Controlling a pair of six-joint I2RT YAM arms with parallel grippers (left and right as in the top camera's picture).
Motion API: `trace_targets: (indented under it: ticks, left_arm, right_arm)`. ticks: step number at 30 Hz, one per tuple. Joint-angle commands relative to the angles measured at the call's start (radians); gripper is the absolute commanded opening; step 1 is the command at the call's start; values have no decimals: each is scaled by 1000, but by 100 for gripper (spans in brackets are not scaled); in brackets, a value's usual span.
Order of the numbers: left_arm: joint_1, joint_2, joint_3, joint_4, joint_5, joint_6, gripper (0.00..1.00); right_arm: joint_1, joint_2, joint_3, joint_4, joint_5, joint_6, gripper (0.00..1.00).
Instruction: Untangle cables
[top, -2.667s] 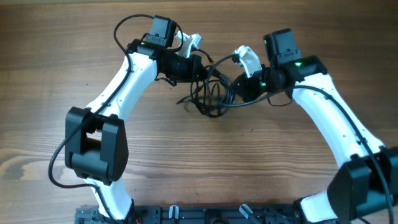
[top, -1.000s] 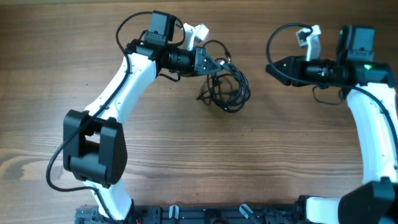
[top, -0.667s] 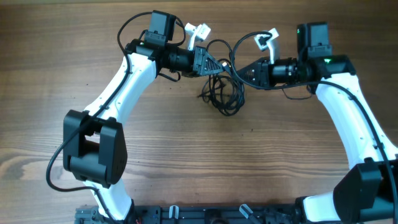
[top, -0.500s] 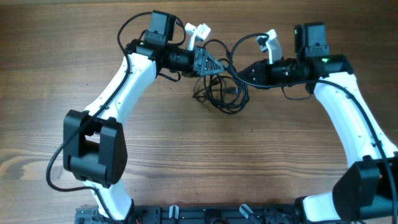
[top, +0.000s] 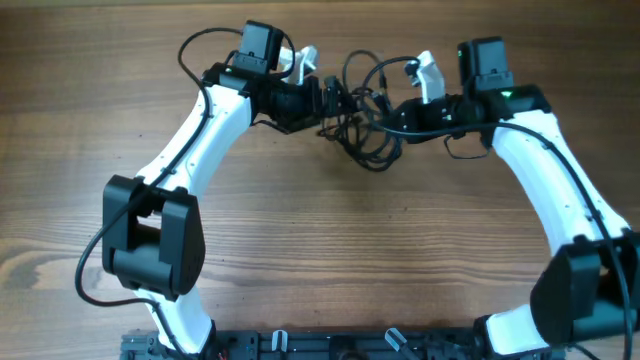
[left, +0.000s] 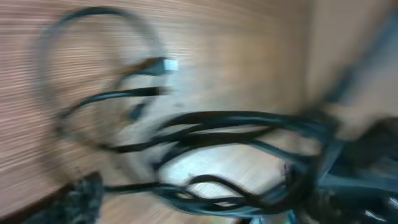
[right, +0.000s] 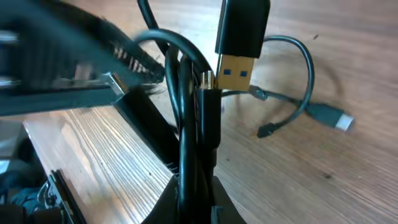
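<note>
We see a brown wooden table (top: 300, 250). Both arms lean in from the sides, and their tips come close together near the far edge. They hide part of the cables (top: 362, 110), which sit between them.

The right gripper (top: 392, 118) is closed tight on a few strands. The left gripper (top: 325, 100) is right at the bunch. Its own camera is blurry, but the gripper is open.

The cables are thin and black, twisted in loops. A black plug with a gold tip (right: 239, 43) sits just beside the held strands. A small grey plug (right: 329, 116) hangs above the wood.
</note>
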Motion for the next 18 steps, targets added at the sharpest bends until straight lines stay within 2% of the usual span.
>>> trace_targets:
  ticks: [1,5,7,9,12,14,18]
  left_arm:
    - [-2,-4,3,-2,-119,-74,100]
    - [-14,-4,3,109,174,-10,100]
    - [-32,-4,3,175,234,-16,100]
    - [-50,-1,3,188,191,-50,100]
    - [-56,16,3,185,43,-159,100]
    - [-56,28,3,186,-12,-207,100]
    - [-74,31,3,228,-19,-206,85]
  right_arm:
    - [-7,-61,10,5,-42,3,4]
    - [-7,-59,10,0,-43,17,4]
    - [-6,-59,10,-17,-89,34,4]
    - [-6,-66,10,-20,-167,34,7]
    - [-6,-105,11,-23,-201,38,21]
    - [-6,-134,11,-42,-201,38,23]
    - [-6,-149,11,-69,-296,37,23]
